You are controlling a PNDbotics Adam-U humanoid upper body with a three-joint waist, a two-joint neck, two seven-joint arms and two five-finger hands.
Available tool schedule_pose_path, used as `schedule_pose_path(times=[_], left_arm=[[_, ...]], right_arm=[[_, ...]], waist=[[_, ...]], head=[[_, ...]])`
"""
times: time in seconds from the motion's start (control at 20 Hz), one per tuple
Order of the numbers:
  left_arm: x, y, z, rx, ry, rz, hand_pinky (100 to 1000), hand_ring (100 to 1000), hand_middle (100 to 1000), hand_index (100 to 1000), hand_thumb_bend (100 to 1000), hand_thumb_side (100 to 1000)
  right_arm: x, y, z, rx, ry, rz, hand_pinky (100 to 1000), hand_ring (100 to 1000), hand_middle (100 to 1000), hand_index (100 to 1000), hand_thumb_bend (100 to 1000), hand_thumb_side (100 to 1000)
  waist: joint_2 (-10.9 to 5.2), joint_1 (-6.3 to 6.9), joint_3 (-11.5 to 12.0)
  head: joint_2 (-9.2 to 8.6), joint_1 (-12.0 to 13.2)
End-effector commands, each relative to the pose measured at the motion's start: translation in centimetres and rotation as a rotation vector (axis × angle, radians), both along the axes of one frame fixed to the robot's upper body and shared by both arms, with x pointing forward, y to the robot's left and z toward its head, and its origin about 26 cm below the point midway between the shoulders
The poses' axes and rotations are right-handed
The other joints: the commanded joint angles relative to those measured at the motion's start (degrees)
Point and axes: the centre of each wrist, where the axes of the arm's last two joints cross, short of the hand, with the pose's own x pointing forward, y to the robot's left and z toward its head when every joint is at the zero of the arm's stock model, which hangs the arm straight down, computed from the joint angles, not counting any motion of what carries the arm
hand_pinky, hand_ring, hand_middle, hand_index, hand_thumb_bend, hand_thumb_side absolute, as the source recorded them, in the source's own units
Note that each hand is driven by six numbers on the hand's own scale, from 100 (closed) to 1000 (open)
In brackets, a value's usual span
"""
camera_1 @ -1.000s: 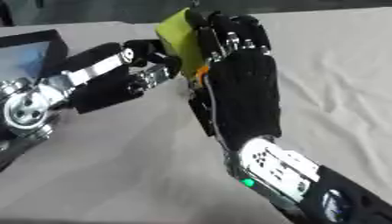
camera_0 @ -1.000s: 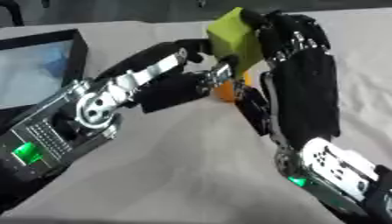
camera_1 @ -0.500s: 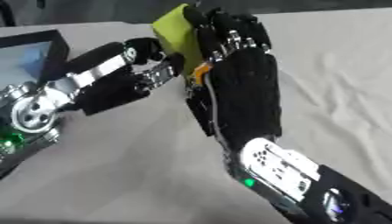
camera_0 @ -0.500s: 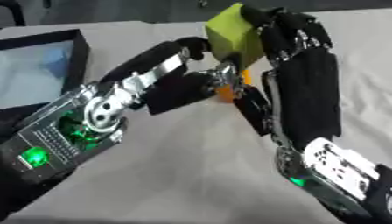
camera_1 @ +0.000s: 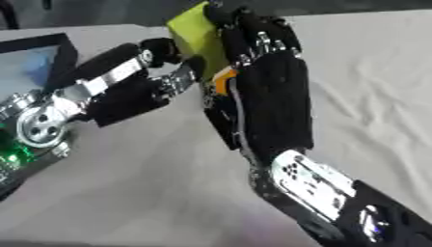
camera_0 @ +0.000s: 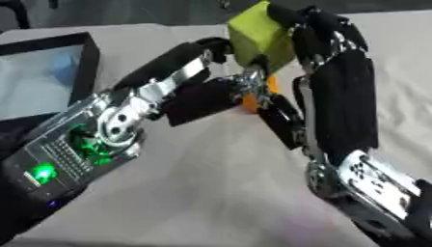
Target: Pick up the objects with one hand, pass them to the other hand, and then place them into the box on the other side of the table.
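Since half a second ago the left forearm has barely moved, its green lights still sitting at about 8 o'clock in the left eye view; the yellow-green block and the right hand have kept their place near the top centre.

Nearest, at 5 o'clock, the right forearm enters with its silver wrist and rises toward 12 o'clock. The right hand (camera_0: 337, 91) stands with its black back to the camera, fingers curled over the top and far side of a yellow-green block (camera_0: 257, 34), which it holds raised above the table (camera_0: 194, 188) at about 12 o'clock. An orange object (camera_0: 251, 102) shows just below the block, partly hidden between the two hands; what it is cannot be made out, nor whether it lies on the cloth or is held.

The left arm comes in from 8 o'clock and slants up to the block. The left hand (camera_1: 165, 79) reaches the block's left and lower side; its fingertips lie against or just beside the block, but they are not closed round it.

Farther left, at 10 o'clock, a black-walled box (camera_0: 88, 62) with a pale, glossy floor rests on the table, well apart from the block.
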Motion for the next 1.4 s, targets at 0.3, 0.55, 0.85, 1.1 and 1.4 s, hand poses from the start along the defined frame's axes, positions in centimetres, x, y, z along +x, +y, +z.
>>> schedule_pose_path(times=[0.3, 0.55, 0.85, 1.1, 1.4], left_arm=[[-0.29, -0.30, 0.92, -0.017, -0.062, 0.019, 1000, 940, 928, 940, 113, 1000], [-0.34, -0.42, 0.83, -0.011, -0.069, 0.012, 1000, 940, 927, 939, 138, 1000], [-0.36, -0.49, 0.77, -0.007, -0.080, 0.031, 1000, 940, 926, 938, 156, 1000], [-0.37, -0.52, 0.76, -0.002, -0.090, 0.038, 1000, 938, 923, 937, 145, 1000], [-0.34, -0.48, 0.65, 0.002, -0.102, 0.083, 1000, 935, 919, 931, 100, 1000]], right_arm=[[-0.59, 0.40, 0.75, 0.014, -0.039, 0.054, 703, 558, 555, 550, 100, 100], [-0.60, 0.43, 0.75, 0.008, -0.043, 0.064, 700, 555, 552, 549, 100, 100], [-0.60, 0.44, 0.77, 0.001, -0.054, 0.075, 695, 551, 548, 547, 100, 100], [-0.59, 0.44, 0.79, -0.006, -0.058, 0.085, 689, 546, 544, 543, 100, 100], [-0.62, 0.47, 0.76, -0.002, -0.073, 0.103, 680, 537, 537, 537, 100, 100]], waist=[[-0.66, 0.58, 0.0], [-0.64, 0.66, -0.2], [-0.69, 0.72, -0.3], [-0.71, 0.70, -0.4], [-0.68, 0.72, -0.6]], head=[[-0.62, 0.2], [-0.57, 0.2], [-0.52, 0.2], [-0.53, 0.3], [-0.66, 0.5]])
